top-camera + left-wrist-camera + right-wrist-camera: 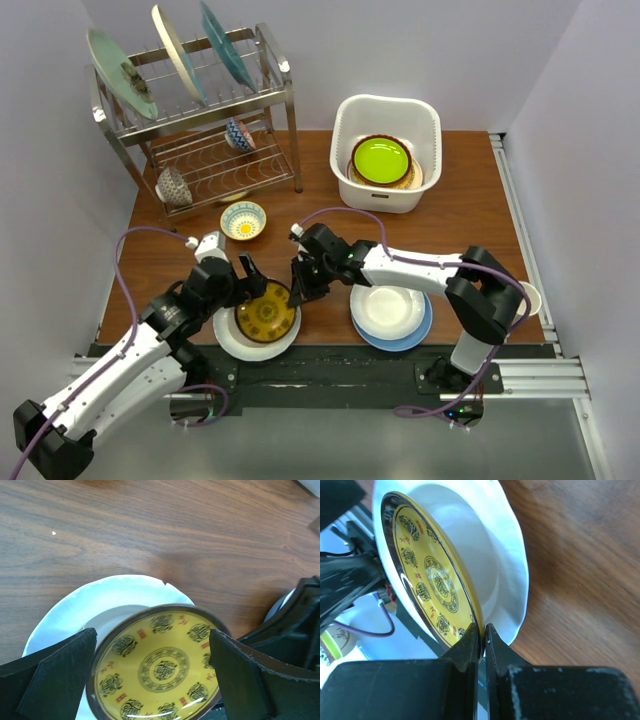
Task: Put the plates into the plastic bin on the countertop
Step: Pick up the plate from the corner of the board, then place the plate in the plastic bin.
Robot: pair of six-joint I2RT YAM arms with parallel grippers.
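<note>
The patterned plate (265, 312), yellow inside a brown rim, is at the near left of the desk (470, 200). It sits tilted over a white plate (232, 335), so in the right wrist view a gap shows between the two. The right claw (481, 630) pinches the patterned plate's rim, with its fingers pressed together on either face of the edge. From above, that claw (298, 290) meets the plate on its right side. The left claw (152, 635) is spread wide, with one finger on each side of the patterned plate. Whether those fingers touch the plate cannot be told. In the top view the left claw (240, 285) is at the plate's far left edge.

Just right of this pair, a second white plate (388, 308) lies on a blue plate (412, 338) at the near edge of the desk.

The bin (345, 110) stands at the far side of the desk, well apart from both claws. A green plate (381, 159) lies on top inside it, with the edge of another plate (412, 180) showing beneath.

A small bowl (243, 220) sits on the desk beyond the left claw. Behind it, in the far left corner, is a wire rack (285, 95) with three plates on edge in its upper tier.
</note>
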